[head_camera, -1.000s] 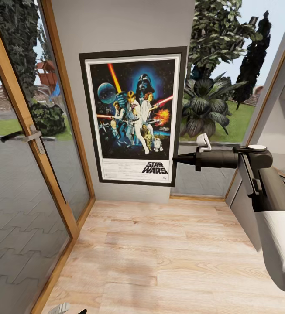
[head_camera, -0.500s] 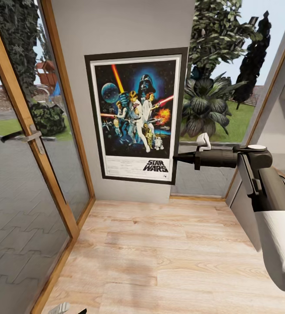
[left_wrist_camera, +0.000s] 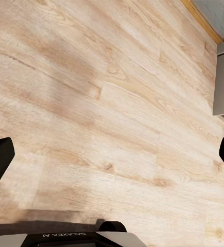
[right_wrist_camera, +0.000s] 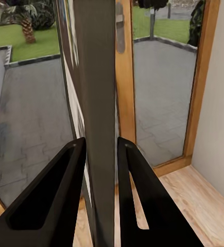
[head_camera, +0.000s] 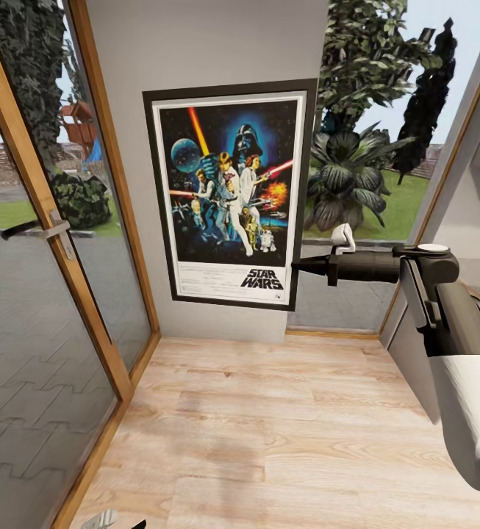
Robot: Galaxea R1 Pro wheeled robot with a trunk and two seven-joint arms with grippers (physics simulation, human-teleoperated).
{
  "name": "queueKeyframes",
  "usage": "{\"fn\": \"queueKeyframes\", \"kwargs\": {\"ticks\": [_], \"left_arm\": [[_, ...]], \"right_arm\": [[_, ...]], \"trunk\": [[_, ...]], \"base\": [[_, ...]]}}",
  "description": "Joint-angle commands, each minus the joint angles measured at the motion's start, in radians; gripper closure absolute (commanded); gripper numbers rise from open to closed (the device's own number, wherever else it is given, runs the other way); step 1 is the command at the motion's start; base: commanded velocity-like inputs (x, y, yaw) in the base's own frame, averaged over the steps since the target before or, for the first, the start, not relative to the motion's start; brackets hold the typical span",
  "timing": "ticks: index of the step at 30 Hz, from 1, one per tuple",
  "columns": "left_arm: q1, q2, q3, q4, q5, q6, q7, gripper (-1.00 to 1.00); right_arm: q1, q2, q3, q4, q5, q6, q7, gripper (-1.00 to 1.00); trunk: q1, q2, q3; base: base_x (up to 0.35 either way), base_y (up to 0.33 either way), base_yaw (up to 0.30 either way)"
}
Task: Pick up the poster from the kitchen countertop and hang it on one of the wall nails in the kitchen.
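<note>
The poster (head_camera: 231,192) hangs against the wall, right claw (right_wrist_camera: 100,146) clamping its frame edge.

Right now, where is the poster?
In the head view the poster stands upright against the grey wall strip between the glass door and the window, its right edge pinched by the right gripper.

The rectangular Star Wars poster (head_camera: 228,195) has a thin matt black frame, a white paper-like border and smooth, lightly glossy printed artwork. The black right gripper (right_wrist_camera: 100,154) looks like smooth, satin hard plastic where its fingers clamp the frame edge. The pale plank floor (head_camera: 269,441) is light wood with visible grain and knots, matt. The grey wall (head_camera: 195,44) is flat and matt. The orange-brown door frame (head_camera: 56,242) looks like varnished wood around glossy glass.
</note>
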Motion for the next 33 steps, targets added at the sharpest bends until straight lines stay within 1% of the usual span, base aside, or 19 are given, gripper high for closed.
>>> {"fn": "queueKeyframes", "kwargs": {"ticks": [1,5,9,12,33], "left_arm": [[-0.001,0.0,-0.008,0.001,0.004,-0.009,-0.001,-1.0],[-0.001,0.0,-0.008,0.001,0.004,-0.009,-0.001,-1.0],[-0.001,0.0,-0.008,0.001,0.004,-0.009,-0.001,-1.0],[-0.001,0.0,-0.008,0.001,0.004,-0.009,-0.001,-1.0],[-0.001,0.0,-0.008,0.001,0.005,-0.009,-0.001,-1.0]], "right_arm": [[-0.001,-0.001,0.002,0.0,-0.009,0.011,-0.001,1.0],[-0.001,0.006,0.002,0.0,-0.009,0.011,-0.001,1.0],[-0.001,0.021,0.002,0.0,-0.015,0.011,-0.001,1.0],[-0.001,0.025,0.002,0.0,-0.018,0.011,-0.001,1.0],[-0.001,0.027,0.0,0.0,-0.02,0.012,-0.001,1.0]], "trunk": [[0.001,-0.002,-0.002],[0.001,-0.002,-0.002],[0.001,-0.002,-0.002],[0.001,-0.002,-0.002],[0.001,-0.002,-0.002]], "base": [[0.0,0.0,0.0],[0.0,0.0,0.0],[0.0,0.0,0.0],[0.0,0.0,0.0],[0.0,0.0,0.0]]}}
